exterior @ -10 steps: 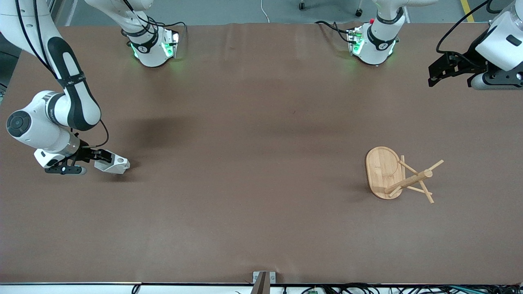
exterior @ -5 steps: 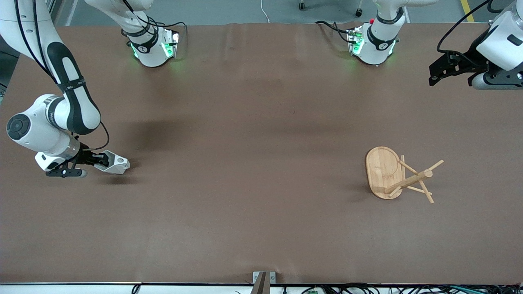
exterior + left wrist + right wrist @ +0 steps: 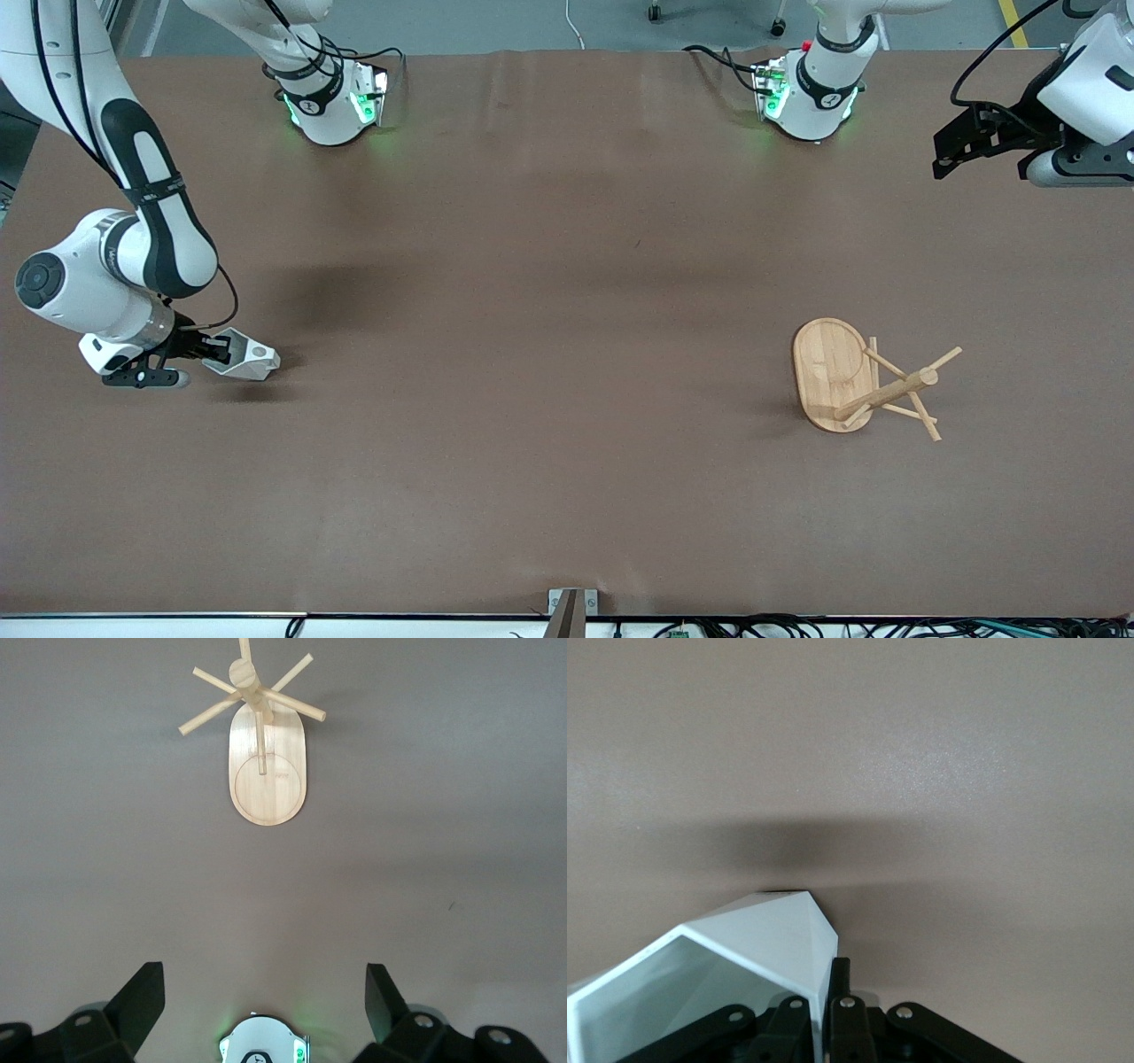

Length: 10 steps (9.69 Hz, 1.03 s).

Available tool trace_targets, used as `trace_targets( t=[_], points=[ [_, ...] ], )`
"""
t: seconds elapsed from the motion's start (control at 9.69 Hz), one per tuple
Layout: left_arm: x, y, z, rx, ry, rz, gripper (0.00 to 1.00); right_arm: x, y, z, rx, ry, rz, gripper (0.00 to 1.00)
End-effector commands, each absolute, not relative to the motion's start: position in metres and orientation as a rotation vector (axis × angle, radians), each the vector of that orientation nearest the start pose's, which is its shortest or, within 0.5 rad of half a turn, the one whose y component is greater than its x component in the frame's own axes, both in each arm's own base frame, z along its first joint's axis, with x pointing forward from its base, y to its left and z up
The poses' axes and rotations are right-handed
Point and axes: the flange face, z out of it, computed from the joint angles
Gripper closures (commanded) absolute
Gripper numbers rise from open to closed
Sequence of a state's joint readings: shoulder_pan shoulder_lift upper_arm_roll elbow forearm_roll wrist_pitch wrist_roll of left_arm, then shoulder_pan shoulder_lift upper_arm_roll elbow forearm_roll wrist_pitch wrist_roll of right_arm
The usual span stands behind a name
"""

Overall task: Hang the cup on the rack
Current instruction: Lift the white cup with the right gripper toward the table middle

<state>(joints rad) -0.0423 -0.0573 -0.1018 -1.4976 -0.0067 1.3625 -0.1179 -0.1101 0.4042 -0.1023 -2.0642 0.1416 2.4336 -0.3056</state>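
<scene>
The white faceted cup (image 3: 245,356) stands upright at the right arm's end of the table, its open mouth turned toward my right gripper (image 3: 215,349). That gripper is shut on the cup's wall, one finger inside the mouth and one outside. The right wrist view shows the cup (image 3: 757,948) clamped between the right gripper (image 3: 826,981) fingers. The bamboo rack (image 3: 831,372) stands on its oval base toward the left arm's end, its pegs bare. My left gripper (image 3: 944,158) hangs open and empty high over that end; its wrist view shows the rack (image 3: 267,780) ahead of the left gripper (image 3: 263,985).
Both arm bases (image 3: 332,106) (image 3: 808,102) glow green along the table edge farthest from the front camera. A small metal bracket (image 3: 571,605) sits at the nearest edge. Brown tabletop (image 3: 549,354) stretches between cup and rack.
The right gripper's fingers have closed onto the cup's wall, and the cup has shifted slightly with them. The left gripper has drifted a little higher in the front view.
</scene>
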Motion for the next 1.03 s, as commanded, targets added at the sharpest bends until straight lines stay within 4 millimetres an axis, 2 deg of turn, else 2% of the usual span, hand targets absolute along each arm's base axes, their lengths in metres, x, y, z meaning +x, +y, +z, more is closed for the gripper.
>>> trace_targets(
  t=[0.0,0.1,0.31,0.52,0.72,0.83,0.93],
  points=[
    [0.511,-0.075,0.661,-3.108,0.047,0.175,0.00,0.586,-0.115,0.304,-3.026,0.024,0.074,0.99],
    [0.510,-0.074,0.661,-3.108,0.045,0.175,0.00,0.588,-0.106,0.337,-3.005,0.011,0.111,0.99],
    [0.506,-0.073,0.662,-3.103,0.044,0.210,0.00,0.587,-0.076,0.387,-2.900,0.014,0.079,0.99],
    [0.504,-0.074,0.663,-3.100,0.044,0.224,0.00,0.580,-0.021,0.422,-2.737,0.013,0.070,1.00],
    [0.504,-0.072,0.662,-3.100,0.042,0.232,0.00,0.575,0.035,0.445,-2.572,-0.014,0.049,1.00],
    [0.502,-0.071,0.661,-3.096,0.037,0.255,0.00,0.572,0.066,0.450,-2.502,-0.020,0.056,0.99],
    [0.502,-0.071,0.661,-3.096,0.034,0.257,0.00,0.570,0.099,0.454,-2.421,0.045,0.086,0.99]
  ],
)
